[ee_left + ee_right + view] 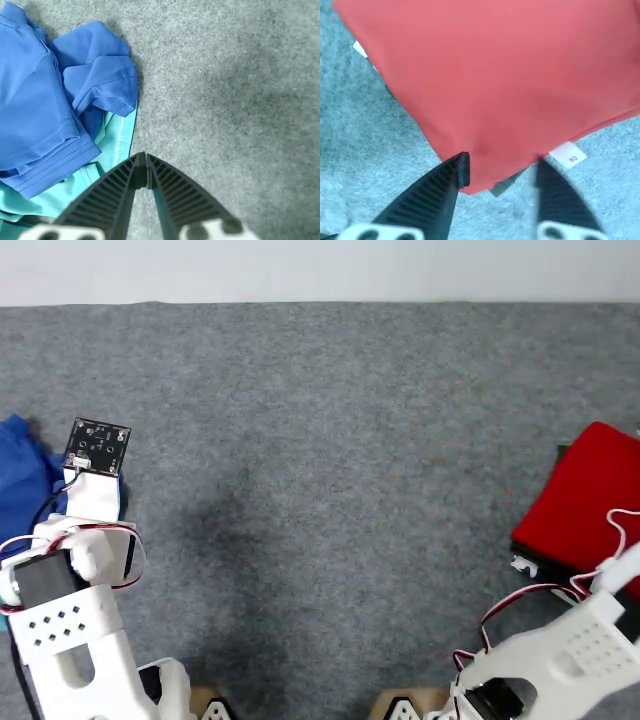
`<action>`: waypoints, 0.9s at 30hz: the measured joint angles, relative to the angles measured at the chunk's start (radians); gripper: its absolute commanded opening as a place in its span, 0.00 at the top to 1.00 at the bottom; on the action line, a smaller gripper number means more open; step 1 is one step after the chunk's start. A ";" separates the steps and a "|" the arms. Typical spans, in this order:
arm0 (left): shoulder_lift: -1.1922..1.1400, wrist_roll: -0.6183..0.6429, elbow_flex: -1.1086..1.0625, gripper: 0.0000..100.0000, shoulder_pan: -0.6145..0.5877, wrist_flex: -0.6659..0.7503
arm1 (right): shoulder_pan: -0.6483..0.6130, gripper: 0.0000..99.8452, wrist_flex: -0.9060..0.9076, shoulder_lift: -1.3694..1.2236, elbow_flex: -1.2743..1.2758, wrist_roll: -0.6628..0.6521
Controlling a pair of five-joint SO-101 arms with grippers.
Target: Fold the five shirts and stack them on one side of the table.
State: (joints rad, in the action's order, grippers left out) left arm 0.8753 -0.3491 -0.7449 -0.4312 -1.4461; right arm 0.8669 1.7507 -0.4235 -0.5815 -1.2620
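Looking down from the high view, I see the grey tabletop [350, 440] with my left arm [70, 630] at its near left corner and my right arm [560, 655] at its near right corner; a blue shirt [22, 480] lies crumpled at the left edge, just beside the left arm's wrist; a red shirt [590, 500], folded into a flat block, sits at the right edge, its near corner under the right arm's wrist; the two shirts are well apart.

In the left wrist view, my left hand [145, 167] is clenched, its two black ribbed fingers meeting at the tips with nothing between them; it sits near the hem of a teal shirt [112, 142]; the blue shirt [45, 100] lies rumpled on top of the teal one and covers most of it.

In the right wrist view, my right hand [501, 169] is released, fingers spread; the red shirt's [495, 75] edge lies between them, though I cannot tell whether either finger touches the cloth; a white label [568, 155] pokes out just beside one finger; a darker layer shows under the red edge, and I cannot tell what it is.
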 measured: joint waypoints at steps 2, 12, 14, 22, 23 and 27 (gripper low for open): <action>0.000 0.000 0.000 0.99 0.000 0.000 | 0.000 0.70 0.000 0.021 0.000 0.052; 0.000 0.000 0.000 0.99 0.000 0.000 | -0.126 0.98 0.003 0.037 0.037 0.347; 0.000 0.000 0.000 0.99 0.000 0.000 | -0.140 0.99 0.003 0.037 0.068 0.390; 0.000 0.000 0.000 0.99 0.000 0.000 | -0.150 0.99 0.003 0.037 0.218 0.420; 0.000 0.000 0.000 0.99 0.000 0.000 | -0.152 0.99 0.003 0.037 0.219 0.420; 0.006 0.005 0.035 0.99 0.000 -0.009 | -0.158 0.99 0.003 0.084 0.238 0.451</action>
State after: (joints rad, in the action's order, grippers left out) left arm 0.8815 -0.3445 -0.7096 -0.4312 -1.4553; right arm 0.7089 1.7538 -0.3391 -0.3437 -0.8109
